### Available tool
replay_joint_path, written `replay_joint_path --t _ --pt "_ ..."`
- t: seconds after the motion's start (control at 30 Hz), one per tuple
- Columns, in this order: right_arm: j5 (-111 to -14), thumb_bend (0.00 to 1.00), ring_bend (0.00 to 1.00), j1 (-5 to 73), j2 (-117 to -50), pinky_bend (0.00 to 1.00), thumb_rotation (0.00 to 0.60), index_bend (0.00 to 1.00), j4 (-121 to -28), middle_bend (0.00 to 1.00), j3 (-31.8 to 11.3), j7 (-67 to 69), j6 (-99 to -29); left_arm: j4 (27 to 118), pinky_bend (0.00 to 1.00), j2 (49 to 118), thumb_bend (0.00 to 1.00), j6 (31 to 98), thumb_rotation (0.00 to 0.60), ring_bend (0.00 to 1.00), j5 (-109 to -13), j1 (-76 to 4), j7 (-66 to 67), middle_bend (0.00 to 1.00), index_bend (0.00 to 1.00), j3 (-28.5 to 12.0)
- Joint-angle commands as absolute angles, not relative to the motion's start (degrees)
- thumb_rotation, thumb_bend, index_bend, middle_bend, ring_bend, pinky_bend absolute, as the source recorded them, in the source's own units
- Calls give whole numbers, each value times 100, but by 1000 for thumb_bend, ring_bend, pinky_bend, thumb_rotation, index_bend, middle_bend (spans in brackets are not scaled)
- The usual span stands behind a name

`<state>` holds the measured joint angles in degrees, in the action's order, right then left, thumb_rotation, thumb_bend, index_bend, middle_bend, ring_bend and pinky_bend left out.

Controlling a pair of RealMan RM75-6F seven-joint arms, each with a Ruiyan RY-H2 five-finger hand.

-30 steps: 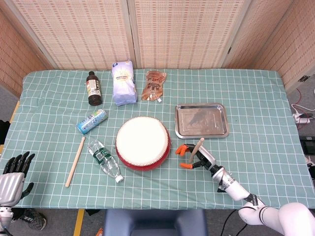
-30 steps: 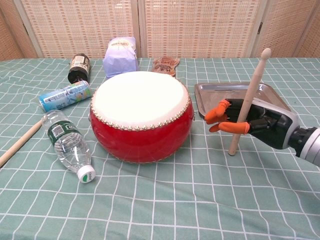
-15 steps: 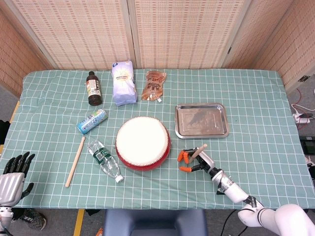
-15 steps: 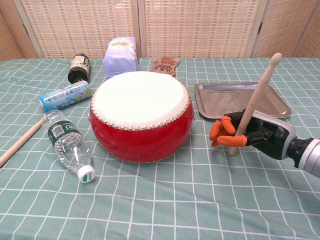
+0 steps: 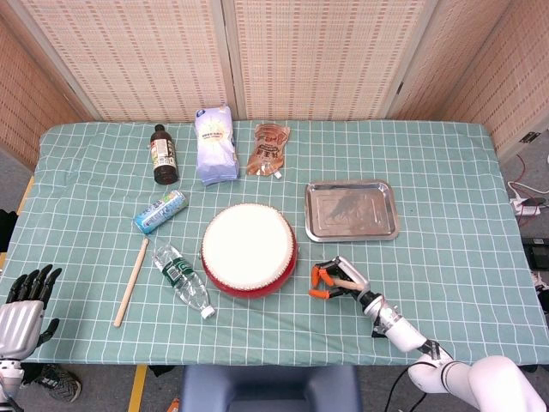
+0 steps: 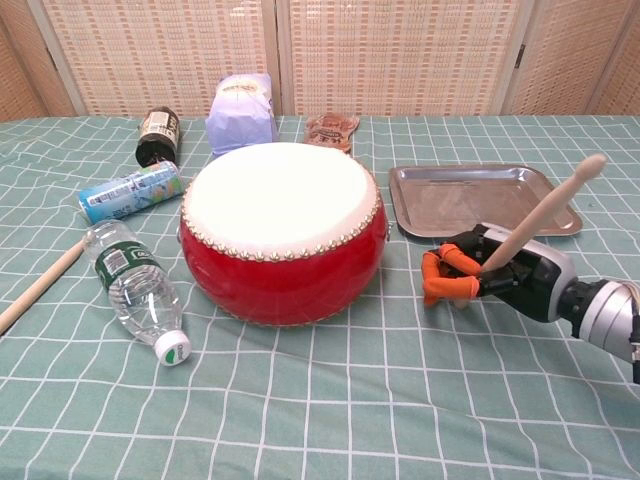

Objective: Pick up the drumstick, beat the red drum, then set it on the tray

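- The right robot hand (image 6: 500,277) sits low over the surface (image 6: 330,400), its black fingers with orange fingertips (image 6: 447,290) wrapped around the drumstick (image 6: 535,218).
- The drumstick runs through that robot hand and tilts up and away from the drum; in the chest view its rounded tip is well above the robot hand.
- The red drum (image 6: 283,228) stands just beside the right robot hand, on its fingertip side, apart from it.
- The tray (image 6: 478,196) lies just beyond the right robot hand, farther from the robot.
- In the head view the drumstick's upper part shows over the right robot hand (image 5: 340,280), so the shaft looks short there.
- The drumstick's lower end just shows below the fingers; whether it touches the surface cannot be told.
- The left robot hand (image 5: 24,311) shows only in the head view, at the frame's corner, partly cut off, fingers apart and holding nothing.
- A second wooden stick (image 5: 132,281) lies between the left robot hand and the drum.
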<state>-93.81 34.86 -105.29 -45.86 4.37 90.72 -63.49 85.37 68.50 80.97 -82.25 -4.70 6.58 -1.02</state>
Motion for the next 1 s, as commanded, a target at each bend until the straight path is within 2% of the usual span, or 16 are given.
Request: replay_joint_path --t 0.03,0.13,0.2,0.23,0.3,0.37,0.47,0.53,0.73,1.0 --pt "-9342 152 670 3504 -10575 614 600 998 -4557 742 385 9041 -6345 8535 21 6853 270 8090 600 0 -8223 -474 662 0 0 -103" --pt "-9316 192 773 3534 -10617 729 600 1000 -4541 825 340 8995 -6330 8538 21 6856 271 8082 600 0 -8225 -485 668 0 0 -106" --pt "-9311 340 835 3550 -10645 799 600 1000 -4523 874 324 8915 -6324 8535 22 6858 270 8073 600 0 -8218 -489 674 0 0 -109" --pt "-9307 500 875 3554 -10657 849 600 1000 -4512 905 312 8866 -6332 8531 21 6860 270 8071 600 0 -8213 -490 673 0 0 -112" --pt "-9295 703 932 3554 -10696 920 600 1000 -4466 950 284 8695 -6358 8518 21 6864 270 8062 600 0 -8199 -490 671 0 0 -113" --pt "-9284 829 983 3548 -10718 982 600 1000 -4449 989 255 8589 -6403 8506 21 6869 270 8055 600 0 -8188 -492 662 0 0 -117" --pt "-9306 961 1000 3545 -10712 1000 600 1000 -4434 1000 217 8346 -6533 8482 21 6875 269 8036 600 0 -8171 -497 657 0 0 -120" --pt "-9334 997 1000 3549 -10670 1000 600 1000 -4470 1000 205 8164 -6615 8470 22 6877 270 8028 600 0 -8165 -502 652 0 0 -124" --pt "-9298 1000 1000 3572 -10253 1000 600 1000 -5002 1000 57 6852 -6762 8420 21 6893 269 8023 600 0 -8166 -514 614 0 0 -134" --pt "-8957 1000 1000 3753 -8698 1000 600 1000 -7025 1000 -177 3998 -6193 8368 21 6927 269 8015 600 0 -8199 -537 567 0 0 -135"
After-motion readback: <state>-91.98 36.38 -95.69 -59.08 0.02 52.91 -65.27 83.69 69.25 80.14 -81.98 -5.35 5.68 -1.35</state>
